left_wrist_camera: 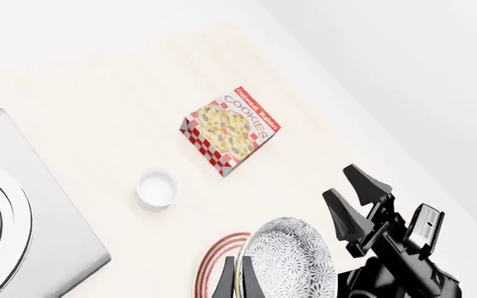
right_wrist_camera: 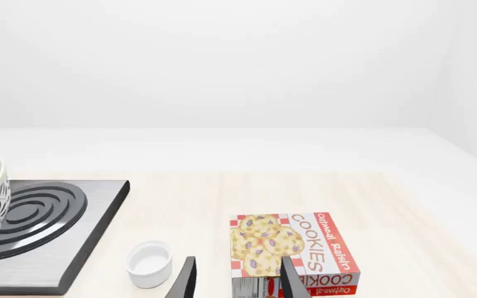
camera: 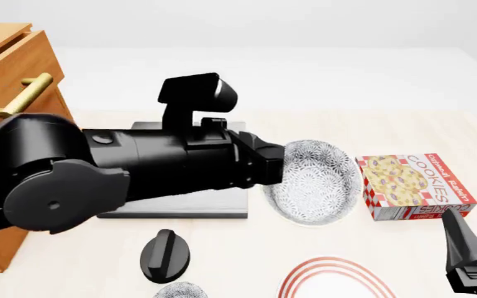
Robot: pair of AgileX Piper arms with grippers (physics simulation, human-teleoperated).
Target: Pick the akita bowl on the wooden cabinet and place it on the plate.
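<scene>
Right, biggest first: the cabinet (camera: 10, 74) sits at nine to ten o'clock in the front view, with the bowl off it. Your left arm (camera: 122, 167) stretches across the stove slab (camera: 181, 208) toward three o'clock.

The bowl (camera: 313, 180) is in the air, tipped on its side with its mouth facing the camera, at the left gripper (left_wrist_camera: 236, 282). The fingers sit close together on the rim, one either side of the wall, so you have it pinched by the edge.

The plate (camera: 338, 273) lies at five to six o'clock on the table (camera: 305, 130), below and nearer than the bowl, apart from it.

Handling, as a guess: rigid, glazed and slick, probably breakable. A rim pinch lets it swing, so level it and lower it slowly.

The right gripper (right_wrist_camera: 234, 279) has its fingers spread and empty, over the cookie box (right_wrist_camera: 292, 248).

Only the front view shows a second patterned bowl (camera: 179, 290) at six o'clock. The small white cup (right_wrist_camera: 149, 264) appears only in the wrist views. The left wrist view shows the grip the front view hides.
</scene>
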